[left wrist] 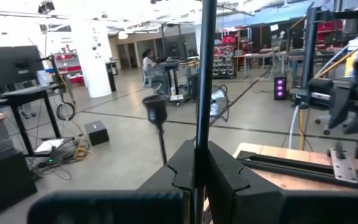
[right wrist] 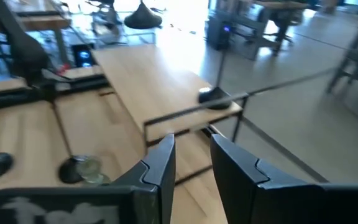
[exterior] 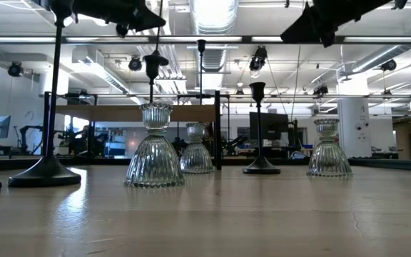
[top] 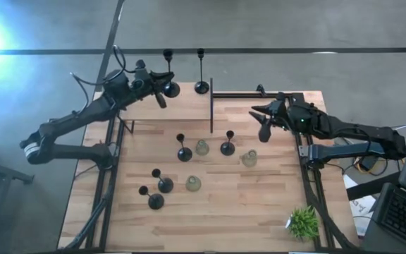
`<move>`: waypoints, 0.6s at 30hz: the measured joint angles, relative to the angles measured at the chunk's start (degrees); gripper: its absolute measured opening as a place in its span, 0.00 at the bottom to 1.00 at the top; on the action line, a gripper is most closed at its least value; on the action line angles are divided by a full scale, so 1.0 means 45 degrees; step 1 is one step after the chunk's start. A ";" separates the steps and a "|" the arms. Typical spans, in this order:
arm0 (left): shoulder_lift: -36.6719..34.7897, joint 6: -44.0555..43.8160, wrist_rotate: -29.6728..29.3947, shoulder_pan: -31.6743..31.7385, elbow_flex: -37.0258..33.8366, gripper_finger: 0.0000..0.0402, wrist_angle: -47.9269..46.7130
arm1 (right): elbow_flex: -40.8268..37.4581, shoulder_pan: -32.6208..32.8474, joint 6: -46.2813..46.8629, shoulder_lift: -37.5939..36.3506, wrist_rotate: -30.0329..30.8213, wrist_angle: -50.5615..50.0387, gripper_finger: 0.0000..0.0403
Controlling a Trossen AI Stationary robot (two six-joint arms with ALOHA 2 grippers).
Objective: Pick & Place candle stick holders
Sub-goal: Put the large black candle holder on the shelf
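while the left claw (top: 162, 85) is clamped on the thin stem of a tall black candle stick holder (top: 169, 73) at about eleven o'clock on the worktop (top: 259, 212), the step in hand looks like the carrying part of a pick and place; in the left wrist view the stem runs straight up between the closed fingers (left wrist: 225, 177). a second tall holder (top: 201, 72) stands just beside it toward twelve o'clock, so the next move calls for keeping the held one upright and clear of that neighbour before its round base is set down flat. the right claw (top: 266, 121) hovers at about two o'clock, its fingers parted a little and holding nothing. the rest of the set sits near the middle: short black holders (top: 183, 149) with round bases and cup tops, one (top: 228, 144) just right of centre and two (top: 162, 180) toward seven o'clock, with squat ribbed clear glass holders (top: 201, 147) among them, apart from each other. a small green plant (top: 303, 222) sits at five o'clock.
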 joint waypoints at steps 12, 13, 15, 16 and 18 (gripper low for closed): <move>0.1403 -0.0527 0.0283 0.1555 -0.0020 0.05 0.1108 | -0.1081 0.0005 -0.0056 -0.0005 0.0224 0.1143 0.20; 0.1401 -0.0672 0.0306 0.1749 -0.0076 0.05 0.1183 | -0.1132 0.0005 -0.0056 -0.0005 0.0222 0.1139 0.20; 0.1376 -0.0987 0.0354 0.2116 -0.0396 0.05 0.1662 | -0.1224 0.0005 -0.0049 0.0000 0.0223 0.1142 0.20; 0.1358 -0.1201 0.0371 0.2308 -0.0633 0.05 0.2022 | -0.1267 0.0005 -0.0045 0.0000 0.0225 0.1146 0.21; 0.1345 -0.1648 0.0580 0.2682 -0.1099 0.05 0.2856 | -0.1326 0.0005 -0.0053 0.0000 0.0220 0.1180 0.21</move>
